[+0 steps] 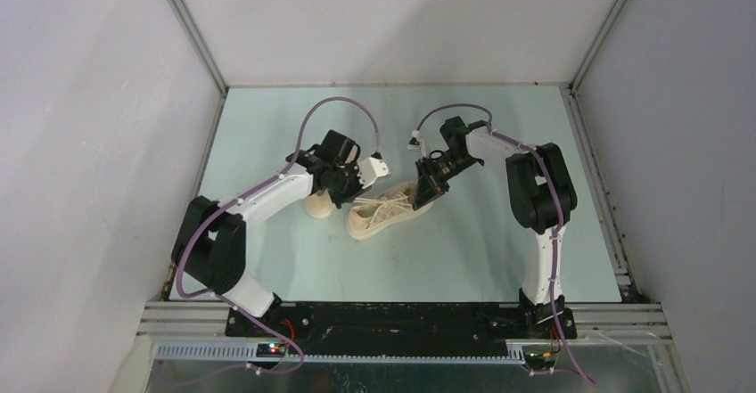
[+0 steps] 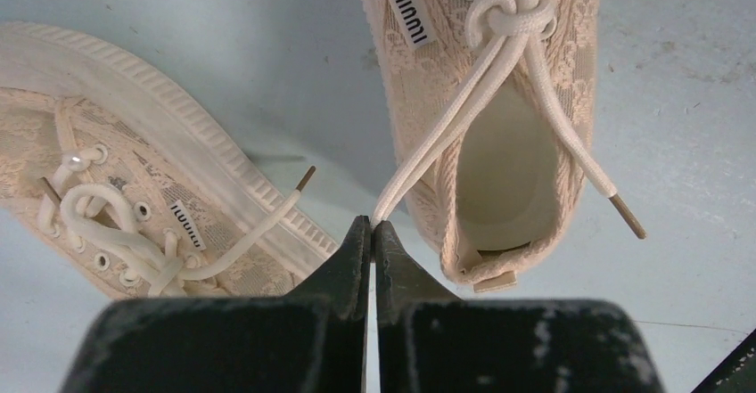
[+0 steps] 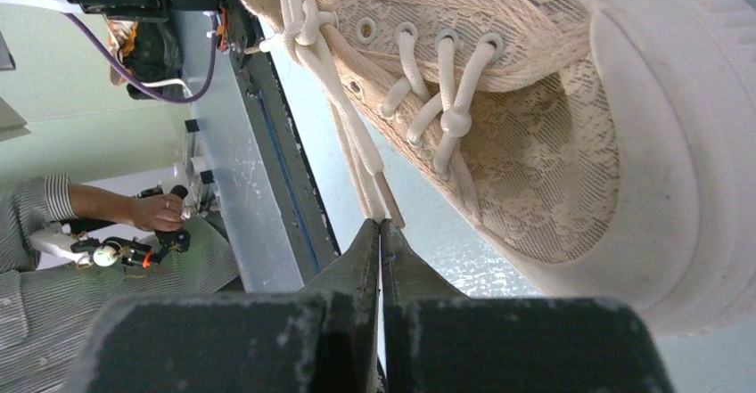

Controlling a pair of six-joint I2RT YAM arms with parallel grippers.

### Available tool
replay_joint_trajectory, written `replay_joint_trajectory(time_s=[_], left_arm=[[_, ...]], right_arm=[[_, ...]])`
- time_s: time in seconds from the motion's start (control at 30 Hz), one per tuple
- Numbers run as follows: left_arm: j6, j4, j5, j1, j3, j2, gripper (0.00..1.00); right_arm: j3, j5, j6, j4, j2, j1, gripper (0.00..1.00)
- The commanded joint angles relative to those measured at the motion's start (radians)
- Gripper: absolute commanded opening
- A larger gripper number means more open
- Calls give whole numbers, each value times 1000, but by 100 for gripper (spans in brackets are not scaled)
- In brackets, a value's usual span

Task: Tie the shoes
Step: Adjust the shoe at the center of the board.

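Note:
Two cream lace shoes lie mid-table. The middle shoe (image 1: 385,213) is in the upper right of the left wrist view with its heel opening toward me (image 2: 499,143). Its laces cross in a simple knot (image 2: 508,17). My left gripper (image 2: 372,224) is shut on an off-white lace loop (image 2: 446,126) that runs from that knot. The other strand's tip (image 2: 627,216) hangs free over the shoe's side. In the right wrist view my right gripper (image 3: 381,224) is shut on lace strands (image 3: 357,152) that hang from the same shoe (image 3: 553,117). The second shoe (image 2: 125,188) (image 1: 318,204) lies to the left, partly under my left arm.
White enclosure walls stand on three sides of the pale green table (image 1: 464,268). Black and metal frame rails (image 3: 267,170) run along the near edge. Beyond them a person's hand (image 3: 159,210) holds a controller.

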State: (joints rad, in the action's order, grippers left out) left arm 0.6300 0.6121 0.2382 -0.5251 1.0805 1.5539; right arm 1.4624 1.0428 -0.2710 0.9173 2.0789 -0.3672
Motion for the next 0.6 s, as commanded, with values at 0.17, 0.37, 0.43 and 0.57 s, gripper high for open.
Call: replay_joint_trajectory(time_s=[0.17, 0.37, 0.43, 0.57], left_arm=[[28, 11, 130, -4, 66, 78, 0], [27, 22, 236, -43, 104, 124, 0], [8, 2, 264, -65, 114, 139, 0], [-49, -34, 306, -115, 151, 179, 0]], right_arm=[[-12, -33, -5, -98, -9, -45, 0], [28, -43, 81, -174, 14, 13, 0], [62, -44, 64, -142, 26, 32, 0], [70, -43, -5, -65, 22, 60, 0]])
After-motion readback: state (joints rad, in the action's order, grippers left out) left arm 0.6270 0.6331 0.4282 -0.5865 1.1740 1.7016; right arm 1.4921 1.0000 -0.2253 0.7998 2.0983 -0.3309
